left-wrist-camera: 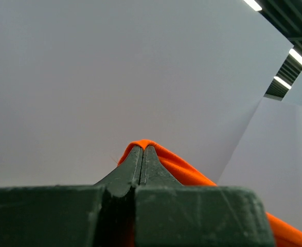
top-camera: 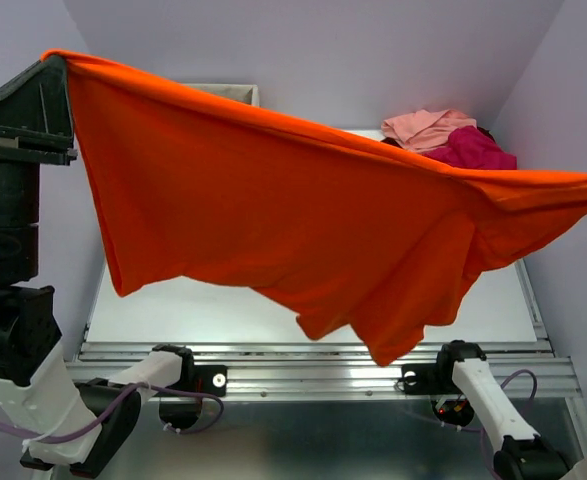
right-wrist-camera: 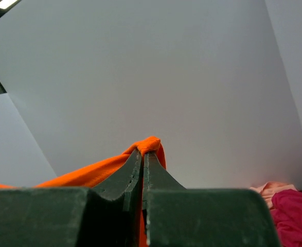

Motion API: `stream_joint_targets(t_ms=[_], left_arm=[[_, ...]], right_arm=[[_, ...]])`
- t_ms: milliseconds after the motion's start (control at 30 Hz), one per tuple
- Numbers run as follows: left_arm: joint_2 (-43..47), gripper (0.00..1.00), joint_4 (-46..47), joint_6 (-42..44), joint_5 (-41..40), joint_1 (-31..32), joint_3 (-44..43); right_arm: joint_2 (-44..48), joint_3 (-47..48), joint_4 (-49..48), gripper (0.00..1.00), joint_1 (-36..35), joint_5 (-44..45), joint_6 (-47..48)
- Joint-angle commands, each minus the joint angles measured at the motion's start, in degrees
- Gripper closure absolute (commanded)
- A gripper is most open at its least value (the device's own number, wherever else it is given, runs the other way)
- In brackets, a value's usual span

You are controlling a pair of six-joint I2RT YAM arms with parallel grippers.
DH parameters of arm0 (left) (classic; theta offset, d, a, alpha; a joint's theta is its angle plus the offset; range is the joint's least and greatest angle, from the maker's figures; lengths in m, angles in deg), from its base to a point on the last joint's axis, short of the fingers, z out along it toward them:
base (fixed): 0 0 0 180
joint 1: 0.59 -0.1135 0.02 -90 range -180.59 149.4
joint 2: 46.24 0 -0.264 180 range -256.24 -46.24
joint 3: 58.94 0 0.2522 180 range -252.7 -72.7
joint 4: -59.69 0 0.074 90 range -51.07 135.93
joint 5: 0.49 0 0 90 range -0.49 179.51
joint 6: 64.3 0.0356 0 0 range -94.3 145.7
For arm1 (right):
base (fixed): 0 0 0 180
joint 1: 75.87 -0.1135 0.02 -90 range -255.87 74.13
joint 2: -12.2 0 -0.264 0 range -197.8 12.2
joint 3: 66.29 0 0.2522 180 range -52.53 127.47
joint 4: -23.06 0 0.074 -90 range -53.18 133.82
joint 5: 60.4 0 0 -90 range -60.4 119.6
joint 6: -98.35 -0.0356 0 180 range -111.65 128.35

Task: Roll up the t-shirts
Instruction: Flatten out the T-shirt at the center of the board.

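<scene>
Held aloft: orange shirt, stretched wide above surface. One end pinched in closed left fingers, other in closed right fingers. Behind orange shirt: pink shirt, magenta shirt, heaped.

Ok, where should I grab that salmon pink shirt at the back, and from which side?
The salmon-pink shirt lies crumpled, with the magenta shirt pressed against its right and the orange shirt hanging across the near side. So probably grip its bunched top fold, coming down from above on its left.
</scene>
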Motion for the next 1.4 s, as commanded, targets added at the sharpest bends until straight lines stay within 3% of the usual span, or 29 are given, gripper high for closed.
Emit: stream_joint_targets(t_ms=[0, 233, 367, 500, 767, 1000, 1367], left_arm=[[-3.28, 1.00, 3.36, 0.28, 2.06, -0.51, 1.56], [-9.78, 1.00, 8.80, -2.45, 10.25, -0.25, 22.62], [-15.22, 1.00, 11.08, -0.53, 11.65, 0.81, 30.20], [-24.72, 1.00, 10.39, 4.05, 12.54, 3.09, 31.72], [-47.28, 1.00, 9.86, 9.15, 7.71, 8.10, 24.88], [-61.81, 1.00, 10.13, 10.12, 8.93, 8.98, 12.30], [-77.37, 1.00, 11.44, 9.42, 12.62, 8.11, -5.97]], right_arm=[[0.27, -0.90, 3.87, 0.99, 0.03, 7.90, -0.36], [-5.17, -7.91, 18.79, 0.99, 0.03, 22.57, -3.34], [-9.49, -12.92, 23.57, 0.99, 0.03, 26.12, -5.28], [-13.00, -22.32, 24.37, 0.99, 0.03, 27.70, -7.21], [-26.18, -38.77, 20.77, 0.99, 0.03, 30.86, -11.60], [-39.27, -41.07, 14.01, 0.99, 0.56, 36.31, -13.63], [-45.53, -40.63, 6.97, 0.99, 7.85, 31.23, -13.63]])
